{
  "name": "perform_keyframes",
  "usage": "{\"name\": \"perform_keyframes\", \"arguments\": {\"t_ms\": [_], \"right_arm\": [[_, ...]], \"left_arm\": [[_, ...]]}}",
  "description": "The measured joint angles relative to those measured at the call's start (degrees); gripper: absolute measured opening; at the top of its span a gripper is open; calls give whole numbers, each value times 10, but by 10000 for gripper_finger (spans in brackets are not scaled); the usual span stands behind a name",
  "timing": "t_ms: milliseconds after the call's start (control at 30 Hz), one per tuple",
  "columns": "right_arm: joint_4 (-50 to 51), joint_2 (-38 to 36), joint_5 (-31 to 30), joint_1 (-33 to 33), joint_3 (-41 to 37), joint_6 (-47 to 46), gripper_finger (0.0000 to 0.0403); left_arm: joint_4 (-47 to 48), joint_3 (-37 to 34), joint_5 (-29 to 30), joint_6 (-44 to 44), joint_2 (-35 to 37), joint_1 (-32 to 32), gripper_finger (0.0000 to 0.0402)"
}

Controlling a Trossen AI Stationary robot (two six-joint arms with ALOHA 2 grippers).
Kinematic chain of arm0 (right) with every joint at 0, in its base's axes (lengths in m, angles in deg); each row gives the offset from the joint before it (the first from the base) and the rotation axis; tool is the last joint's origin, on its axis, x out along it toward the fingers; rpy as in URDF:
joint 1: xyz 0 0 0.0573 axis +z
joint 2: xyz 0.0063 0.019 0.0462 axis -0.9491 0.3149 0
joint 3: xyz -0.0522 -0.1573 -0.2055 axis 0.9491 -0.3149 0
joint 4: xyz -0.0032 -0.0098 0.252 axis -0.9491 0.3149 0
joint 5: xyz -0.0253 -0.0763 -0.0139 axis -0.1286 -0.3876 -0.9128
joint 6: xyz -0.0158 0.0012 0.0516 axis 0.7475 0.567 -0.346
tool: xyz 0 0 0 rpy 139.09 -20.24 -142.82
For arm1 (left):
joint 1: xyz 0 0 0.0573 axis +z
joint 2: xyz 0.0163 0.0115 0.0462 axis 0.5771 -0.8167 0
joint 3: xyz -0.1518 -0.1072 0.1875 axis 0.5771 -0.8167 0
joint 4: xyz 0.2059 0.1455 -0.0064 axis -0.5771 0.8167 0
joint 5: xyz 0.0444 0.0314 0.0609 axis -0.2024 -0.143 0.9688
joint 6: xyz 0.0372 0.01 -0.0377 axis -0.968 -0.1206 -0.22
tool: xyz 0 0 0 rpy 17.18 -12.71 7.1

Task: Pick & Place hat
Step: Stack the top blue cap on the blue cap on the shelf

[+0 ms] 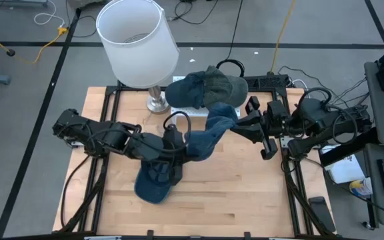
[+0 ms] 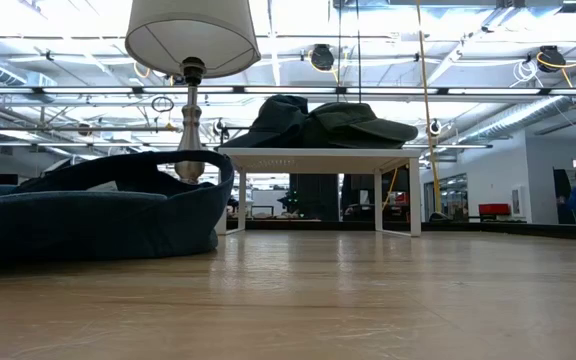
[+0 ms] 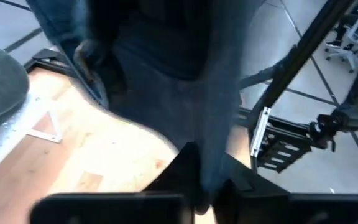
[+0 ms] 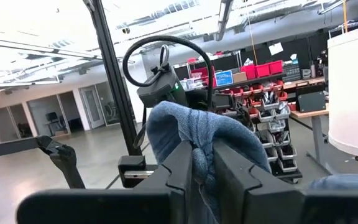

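Observation:
A lighter blue hat (image 1: 211,132) hangs stretched between my two grippers above the table's middle. My left gripper (image 1: 177,142) is shut on its left end and my right gripper (image 1: 239,124) is shut on its right end. Neither gripper nor this hat shows in the low view. A darker blue cap (image 1: 155,183) lies on the table below my left gripper, its crown opening up (image 2: 98,215). Two more hats, one dark blue (image 1: 189,90) and one olive (image 1: 227,85), rest on a small white stand (image 2: 318,158) at the far side. My left gripper pinches the hat's blue cloth (image 3: 211,146) between its two fingers; which part of the hat this is cannot be told. The cloth runs on away from the fingers, clear of the table. My right gripper pinches a bunched fold of the hat's cloth (image 4: 199,134) between its two fingers (image 4: 178,168), coming level from the table's right. The cloth bulges out beyond the fingertips and is lifted clear of the table.
A lamp with a white shade (image 1: 137,41) stands on its metal base (image 1: 156,103) at the far left, beside the white stand. Black frame rails run along the table's left and right sides. Bare wood (image 1: 245,193) lies near and to the right.

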State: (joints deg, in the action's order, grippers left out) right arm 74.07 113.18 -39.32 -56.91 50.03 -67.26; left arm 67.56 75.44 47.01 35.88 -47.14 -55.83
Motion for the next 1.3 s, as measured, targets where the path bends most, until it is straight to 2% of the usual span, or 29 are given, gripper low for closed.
{"name": "perform_keyframes", "arguments": {"t_ms": [67, 233, 300, 567, 700, 867, 1000, 1200, 1300], "right_arm": [[0, 0, 0, 0, 0, 0, 40], [10, -10, 14, 0, 0, -25, 61], [34, -24, 31, -1, 0, -40, 80], [186, -100, 30, -1, 0, -97, 171], [232, -127, 27, -1, 0, -84, 192], [276, -128, 26, -1, 0, -87, 196], [302, -108, 28, -1, 0, -91, 196], [292, -67, 29, -5, -1, -173, 196], [280, -36, 30, -5, -1, -194, 196]], "left_arm": [[-1, 0, -12, -5, 0, 2, 14], [2, 0, -33, -17, 2, 3, 15], [17, 0, -54, -19, 8, 3, 9], [109, -1, -103, 4, 57, 5, 8], [150, 0, -167, 18, 85, 7, 8], [187, 0, -249, 51, 112, 6, 8], [203, -1, -337, 84, 120, 8, 8], [231, 0, -473, 150, 120, 10, 8], [235, 0, -519, 159, 120, 13, 8]]}}
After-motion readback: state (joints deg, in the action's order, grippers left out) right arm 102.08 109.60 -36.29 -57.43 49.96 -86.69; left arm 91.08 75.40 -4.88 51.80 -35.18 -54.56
